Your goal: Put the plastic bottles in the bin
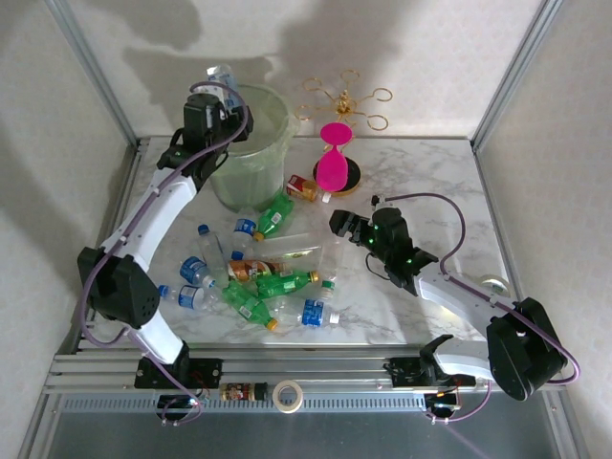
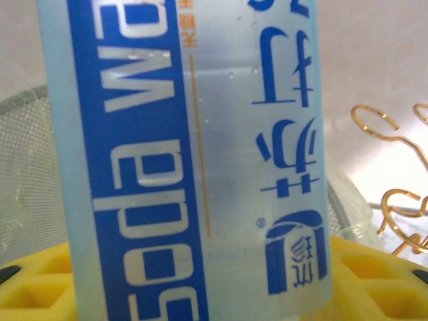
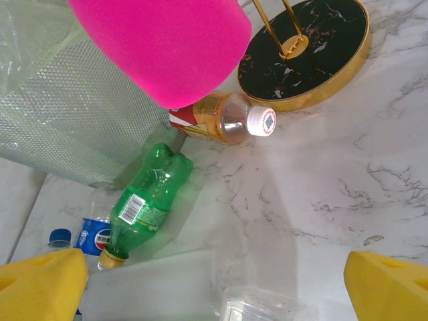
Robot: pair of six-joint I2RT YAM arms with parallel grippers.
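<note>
- Delivery is the step in hand: the left claw (image 1: 216, 94) is clamped on a clear bottle (image 2: 200, 160) with a blue label. It holds the bottle upright over the far left rim of the bin (image 1: 251, 177).
- Next move, as I judge it: carry the bottle a little further inside the rim, then spread the pads so it drops in. Released here, it might catch the flared edge and fall outside.
- The right claw (image 1: 342, 223) hangs wide open and empty, low over the counter (image 1: 430, 182), its yellow pads (image 3: 40, 284) well apart. A clear empty bottle (image 1: 308, 247) lies just beside it and is a likely next pick.
- About ten more bottles lie in a loose heap (image 1: 258, 282) on the counter in front of the bin, so most of the task is left.
- Materials: the bin is grey wire mesh lined with a translucent pale-green plastic bag. The held bottle is smooth and see-through with a glossy label, and the pads look like soft foam.
- Near the bin's foot lie a waisted green bottle (image 3: 150, 194) with a yellow cap and a brown bottle (image 3: 221, 120) with a white cap. Both are round and on their sides, so they would likely roll if nudged.
- A pink hourglass object (image 3: 160, 40) and a gold wire stand (image 1: 344, 100) with a black marbled base (image 3: 307, 47) are near the bin and are not for binning.
</note>
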